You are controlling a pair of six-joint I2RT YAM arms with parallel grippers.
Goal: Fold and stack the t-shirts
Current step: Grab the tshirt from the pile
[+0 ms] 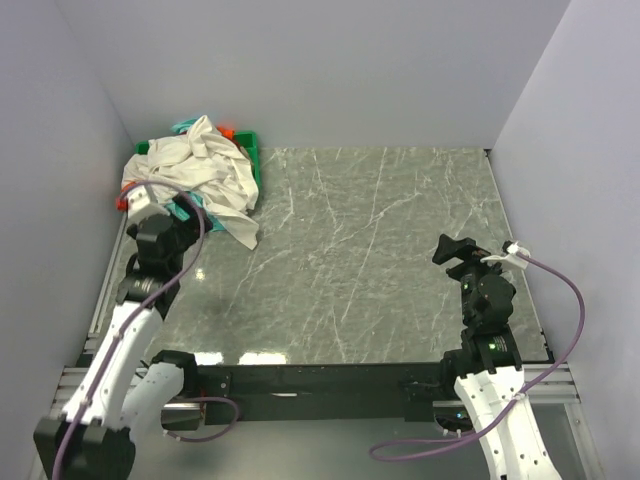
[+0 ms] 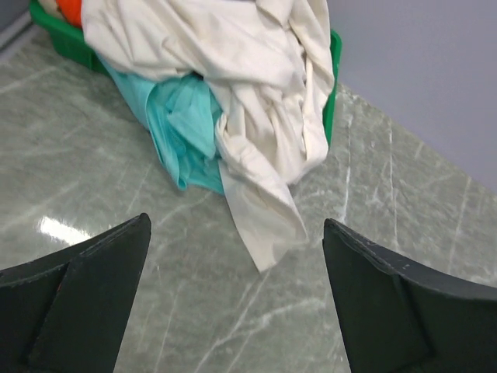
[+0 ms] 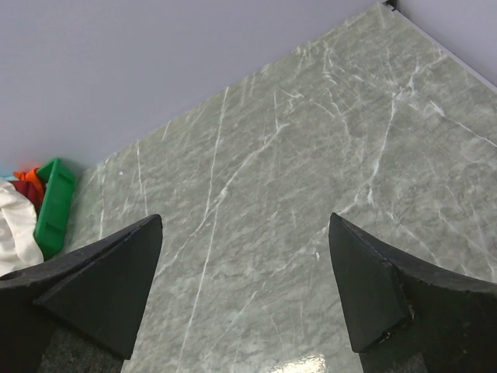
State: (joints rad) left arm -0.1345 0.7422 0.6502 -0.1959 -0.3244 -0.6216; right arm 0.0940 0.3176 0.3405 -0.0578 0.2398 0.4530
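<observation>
Top view first: the t-shirts [image 1: 195,172] sit heaped at eleven o'clock on the table [image 1: 380,240], spilling out of the green bin [image 1: 251,150] in the far corner; the cream-white shirt [image 1: 210,165] lies on top, one tail trailing onto the table toward five o'clock; the left gripper [image 1: 188,208] hangs at the heap's near edge, at its seven o'clock, jaws spread and holding nothing; the right gripper [image 1: 452,250] is over at four o'clock on the table, well apart from the cloth, jaws apart too. Left wrist view now: both fingers [image 2: 85,299] stand wide at the bottom corners, mostly bare table between them; the heap is dead ahead at twelve o'clock, the cream-white tail's tip reaching down into the gap, touching neither finger; the teal shirt [image 2: 182,116] peeks out beneath at eleven o'clock; a scrap of the orange shirt [image 2: 70,9] shows at the top edge. Right wrist view: jaws released, empty, open table ahead; the bin sits far off at nine o'clock, with orange, a sliver of the dark red shirt [image 3: 27,194] and some cream-white at the left edge.
</observation>
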